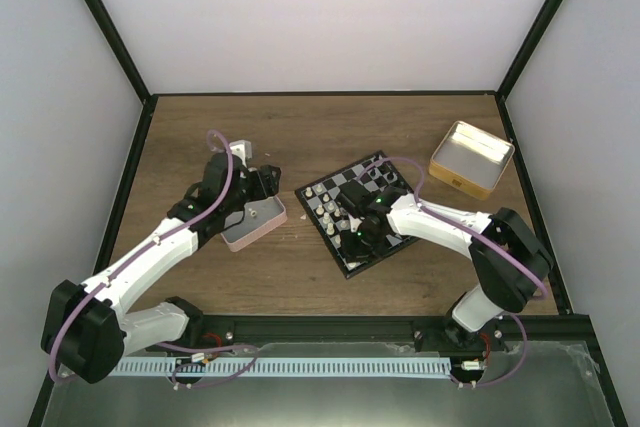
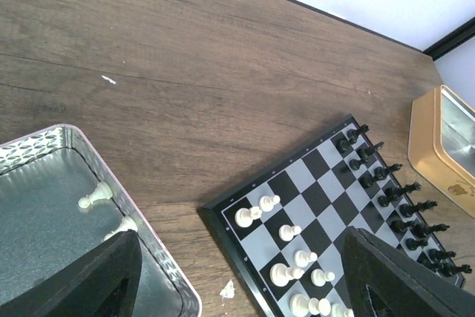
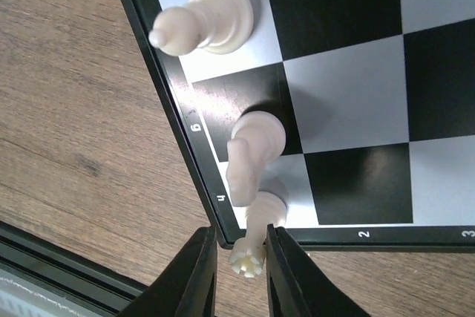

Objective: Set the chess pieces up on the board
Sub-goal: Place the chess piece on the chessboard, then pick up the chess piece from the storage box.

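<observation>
Dark wood-grain tabletop (image 1: 320, 137) enclosed by plain white panels (image 1: 320, 17) set in black frame posts (image 1: 105, 22), evenly lit, with a white slotted rail (image 1: 330, 367) along the near edge.

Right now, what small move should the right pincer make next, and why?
Probably open the right pincer a touch and lift straight up. The cream piece between its fingers looks seated on the corner square of the board, and another cream piece stands right beside it, so a sideways exit could knock one over. Whether it is gripped, I cannot tell.

left fingers (image 2: 89, 280) wide, right fingers (image 3: 194, 276) close
</observation>
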You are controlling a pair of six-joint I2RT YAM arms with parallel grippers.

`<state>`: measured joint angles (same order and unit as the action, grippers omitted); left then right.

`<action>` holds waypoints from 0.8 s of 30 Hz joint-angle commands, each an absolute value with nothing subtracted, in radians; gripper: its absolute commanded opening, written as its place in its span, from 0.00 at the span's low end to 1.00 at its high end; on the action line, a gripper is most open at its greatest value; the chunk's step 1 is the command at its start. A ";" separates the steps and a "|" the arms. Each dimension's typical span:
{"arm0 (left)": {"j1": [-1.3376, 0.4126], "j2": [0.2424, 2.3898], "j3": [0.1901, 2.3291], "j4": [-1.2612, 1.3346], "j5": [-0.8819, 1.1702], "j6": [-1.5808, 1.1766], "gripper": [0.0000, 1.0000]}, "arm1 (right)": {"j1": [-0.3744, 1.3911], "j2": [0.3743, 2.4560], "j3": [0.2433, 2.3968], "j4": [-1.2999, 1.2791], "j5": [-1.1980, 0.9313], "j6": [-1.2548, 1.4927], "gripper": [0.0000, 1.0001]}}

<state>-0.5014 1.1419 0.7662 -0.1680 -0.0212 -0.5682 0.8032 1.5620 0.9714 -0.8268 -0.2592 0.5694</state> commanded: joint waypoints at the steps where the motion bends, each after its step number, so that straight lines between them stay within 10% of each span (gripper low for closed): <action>1: -0.493 1.132 0.760 -0.172 -0.020 -0.561 0.76 | 0.813 1.575 0.971 -0.805 -0.237 0.568 0.20; 17: -0.430 1.181 0.688 -0.279 -0.137 -0.675 0.79 | 0.811 1.395 0.962 -0.800 -0.138 0.587 0.51; 24: -0.351 1.334 0.642 -0.233 -0.011 -0.744 0.57 | 0.812 1.329 0.939 -0.714 -0.061 0.596 0.52</action>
<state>-0.3710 1.2625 0.6617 -0.2562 -0.0799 -0.7002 0.8051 1.3502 0.9493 -0.7731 -0.1280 0.5861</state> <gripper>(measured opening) 0.621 0.515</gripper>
